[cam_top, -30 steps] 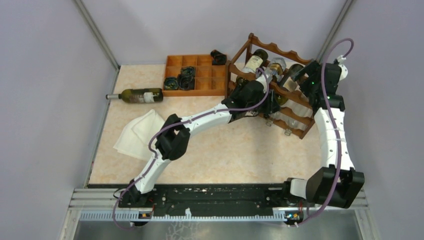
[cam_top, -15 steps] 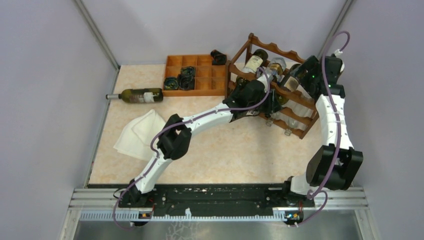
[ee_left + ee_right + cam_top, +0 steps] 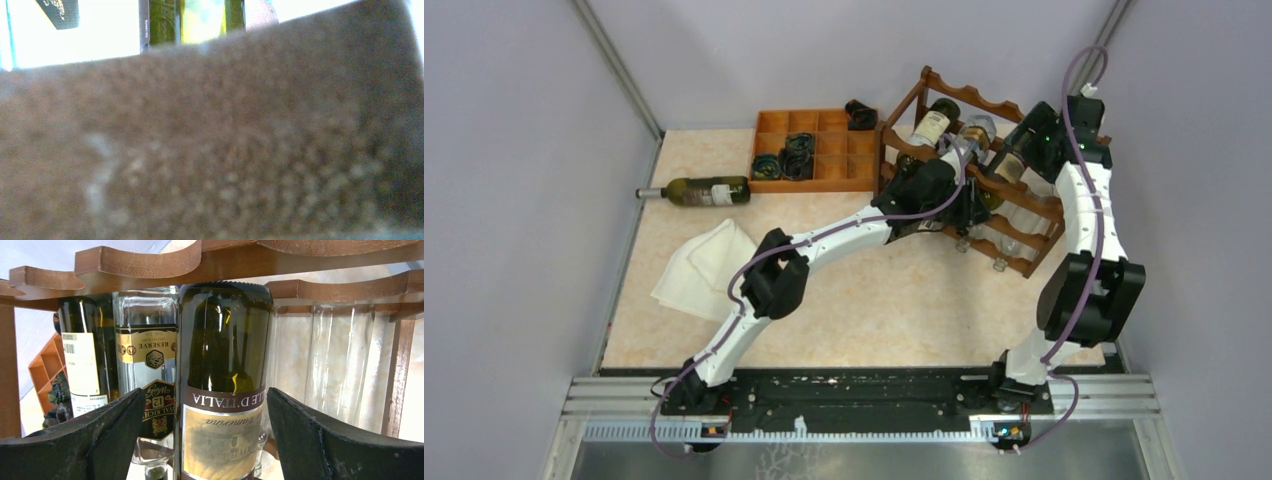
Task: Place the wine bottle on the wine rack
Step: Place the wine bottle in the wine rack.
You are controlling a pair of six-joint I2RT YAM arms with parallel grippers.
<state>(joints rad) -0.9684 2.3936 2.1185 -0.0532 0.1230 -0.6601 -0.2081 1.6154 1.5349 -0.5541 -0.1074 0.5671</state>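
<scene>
The reddish-brown wine rack (image 3: pixel 1027 201) stands at the back right, its wavy rails (image 3: pixel 140 262) close up in the right wrist view. A green wine bottle (image 3: pixel 225 355) with a brown-and-cream label lies in its top tier (image 3: pixel 1007 160). My right gripper (image 3: pixel 206 400) is open, one finger on either side of that bottle with a gap at each side; from above it sits at the rack's back end (image 3: pixel 1027 140). My left gripper (image 3: pixel 972 205) is partly open, closed on something, and pressed against the rack's front. Blurred brown wood (image 3: pixel 210 140) fills the left wrist view and hides the fingers.
A second dark green bottle (image 3: pixel 704 190) lies on the table at the left wall. A whisky bottle (image 3: pixel 145 355) and a dark bottle (image 3: pixel 82 360) lie beside the held-between one. An orange-brown compartment tray (image 3: pixel 814 118) and a white cloth (image 3: pixel 699 265) are further left.
The right arm has folded up, and its gripper has slid down along the top tier towards the rack's back. Its jaws narrowed slightly. The left arm stays put.
</scene>
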